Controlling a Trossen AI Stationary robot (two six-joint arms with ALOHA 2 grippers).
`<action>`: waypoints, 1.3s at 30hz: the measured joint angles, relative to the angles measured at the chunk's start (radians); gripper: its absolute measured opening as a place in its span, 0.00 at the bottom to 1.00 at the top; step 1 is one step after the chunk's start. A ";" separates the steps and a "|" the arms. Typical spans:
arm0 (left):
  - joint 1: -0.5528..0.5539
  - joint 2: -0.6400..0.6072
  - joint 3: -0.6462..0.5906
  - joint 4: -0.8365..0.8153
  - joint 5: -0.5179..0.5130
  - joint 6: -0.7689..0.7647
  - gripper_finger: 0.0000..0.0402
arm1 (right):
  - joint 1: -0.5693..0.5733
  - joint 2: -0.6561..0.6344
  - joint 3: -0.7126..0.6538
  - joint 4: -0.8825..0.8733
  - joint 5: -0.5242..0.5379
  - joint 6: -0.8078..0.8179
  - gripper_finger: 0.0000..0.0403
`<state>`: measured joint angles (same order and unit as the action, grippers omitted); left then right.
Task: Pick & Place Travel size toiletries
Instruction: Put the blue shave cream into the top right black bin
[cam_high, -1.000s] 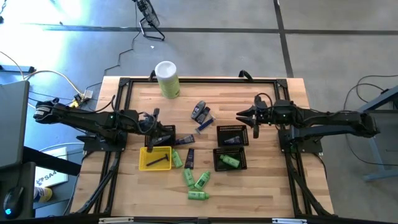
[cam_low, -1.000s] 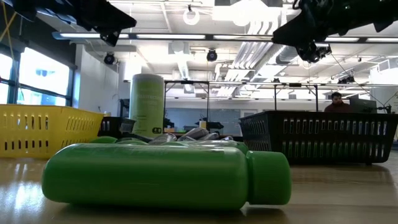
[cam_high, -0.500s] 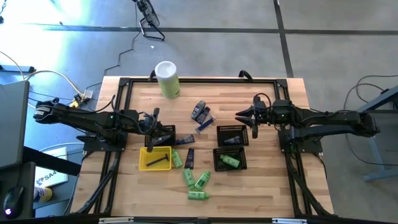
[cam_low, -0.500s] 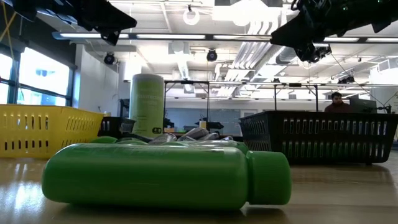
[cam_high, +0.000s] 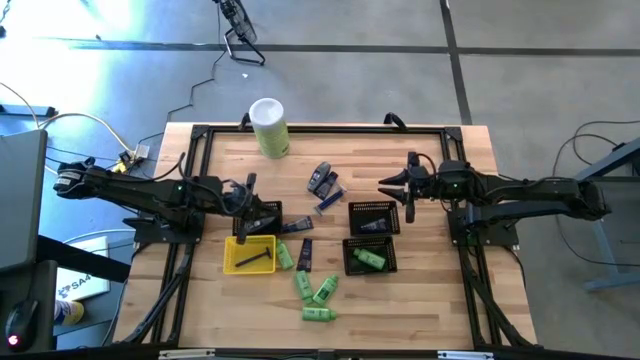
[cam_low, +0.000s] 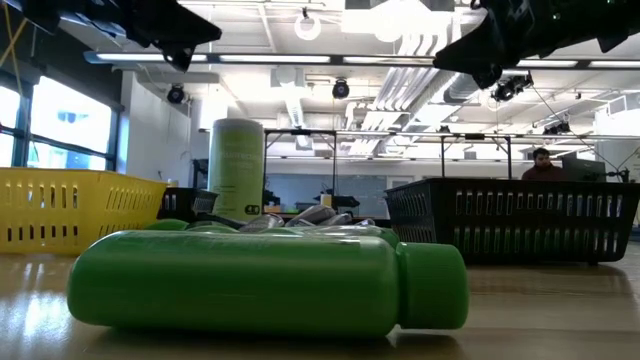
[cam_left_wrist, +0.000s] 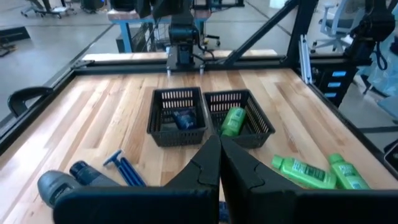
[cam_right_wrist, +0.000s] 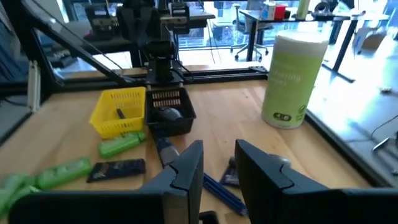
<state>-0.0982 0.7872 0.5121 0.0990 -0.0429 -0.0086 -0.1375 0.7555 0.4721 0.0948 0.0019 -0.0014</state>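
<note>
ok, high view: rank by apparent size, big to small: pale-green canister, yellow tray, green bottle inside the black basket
1. yellow tray, largest footprint.
2. pale-green canister, slightly smaller, though its height puts its top nearer the camera, so this is unsure.
3. green bottle, clearly smallest.

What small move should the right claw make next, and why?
Probably lower the right claw toward the dark grey and blue tubes lying loose on the wooden table: it hangs empty, fingers apart, short of them.

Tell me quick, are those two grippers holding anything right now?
Left gripper: closed, holding nothing, above the table near the yellow tray.
Right gripper: open, empty, raised over the table by the black baskets.
</note>
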 joint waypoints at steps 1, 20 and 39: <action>0.000 0.000 0.000 0.012 0.000 0.000 0.00 | 0.000 0.000 0.000 0.000 0.000 -0.020 0.21; 0.000 0.001 0.000 0.033 -0.001 -0.022 0.00 | 0.000 0.000 0.000 -0.003 -0.004 -0.067 0.21; 0.000 0.001 0.000 0.030 -0.002 -0.026 0.00 | 0.000 0.000 0.000 0.000 -0.001 -0.160 0.21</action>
<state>-0.0983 0.7879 0.5125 0.1287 -0.0452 -0.0349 -0.1375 0.7555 0.4725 0.0944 0.0010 -0.1609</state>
